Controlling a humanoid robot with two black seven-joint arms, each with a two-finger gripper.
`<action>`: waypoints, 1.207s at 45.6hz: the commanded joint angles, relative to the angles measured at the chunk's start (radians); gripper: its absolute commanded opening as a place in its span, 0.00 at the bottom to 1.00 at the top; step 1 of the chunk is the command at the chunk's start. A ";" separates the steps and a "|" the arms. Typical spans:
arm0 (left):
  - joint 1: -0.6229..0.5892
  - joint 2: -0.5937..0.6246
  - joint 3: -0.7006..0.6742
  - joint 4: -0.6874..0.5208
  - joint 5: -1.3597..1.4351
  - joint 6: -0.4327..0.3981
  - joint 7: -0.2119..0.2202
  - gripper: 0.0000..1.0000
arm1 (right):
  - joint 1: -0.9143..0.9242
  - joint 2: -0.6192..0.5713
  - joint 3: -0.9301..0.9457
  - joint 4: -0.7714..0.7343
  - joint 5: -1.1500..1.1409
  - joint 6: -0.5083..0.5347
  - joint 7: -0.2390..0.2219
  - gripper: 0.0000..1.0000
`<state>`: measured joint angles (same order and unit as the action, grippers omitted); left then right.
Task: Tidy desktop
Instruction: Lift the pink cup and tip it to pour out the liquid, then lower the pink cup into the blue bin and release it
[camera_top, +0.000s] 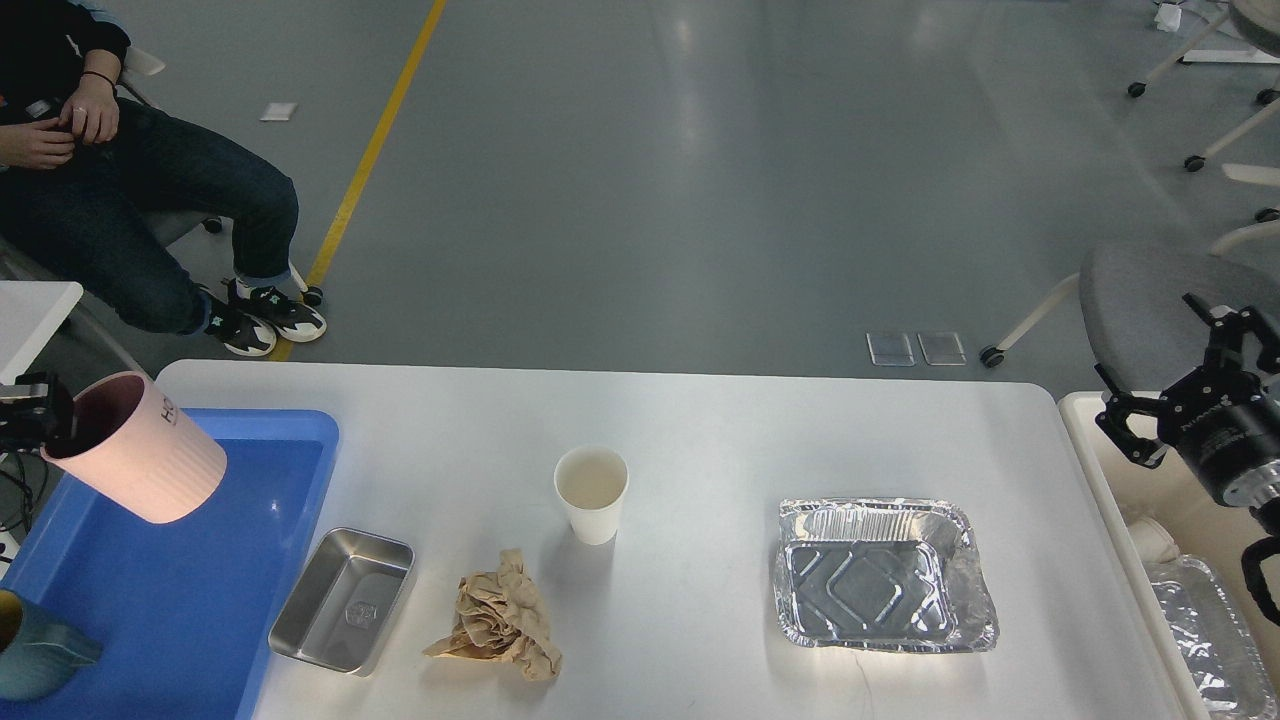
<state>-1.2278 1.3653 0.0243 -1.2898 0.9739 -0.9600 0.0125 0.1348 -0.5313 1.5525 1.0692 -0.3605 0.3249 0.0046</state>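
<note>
Broadly across the lower half of the view: the white desk (700, 420), rounded corners, grey floor beyond its far edge.

At the left end, lying on the desk and running past its edge: a blue tray (200, 420). In the tray's near left corner, a teal mug (35, 650), partly cut off by the frame.

Above the tray's far left part, off the surface: a pink cup (135, 450), ribbed, tilted with its mouth up and to the left. Held at the rim by the left tool (25, 415), clamped on the cup; only a small dark part of that tool in view at the frame's edge.

Just beside the tray's right rim, on the desk: a small steel pan (342, 600), set askew. To its right, a crumpled brown paper wad (500, 620). Behind the wad, upright: a white paper cup (591, 490). Well apart to the right: a foil tray (885, 590), lying flat.

Off the desk's right edge: a cream bin (1100, 490), with a second foil container (1210, 640) inside. Above the bin: the right tool (1150, 355), fingers spread wide, holding nothing.

Far left on the floor side: a seated person (150, 180) in dark jeans. Far right: a grey chair (1150, 300).
</note>
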 joint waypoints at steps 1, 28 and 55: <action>0.063 0.023 0.000 -0.006 -0.001 0.000 -0.003 0.00 | 0.002 0.004 -0.002 0.000 0.000 -0.001 0.000 1.00; 0.363 -0.043 -0.003 -0.022 -0.011 0.056 -0.011 0.00 | 0.003 0.007 -0.002 0.000 0.000 -0.001 0.000 1.00; 0.398 -0.045 -0.006 0.000 -0.004 0.259 0.078 0.00 | 0.000 0.017 -0.003 0.002 0.000 -0.001 0.000 1.00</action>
<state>-0.8515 1.3233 0.0179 -1.2936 0.9683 -0.7456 0.0610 0.1360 -0.5142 1.5493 1.0707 -0.3604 0.3240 0.0046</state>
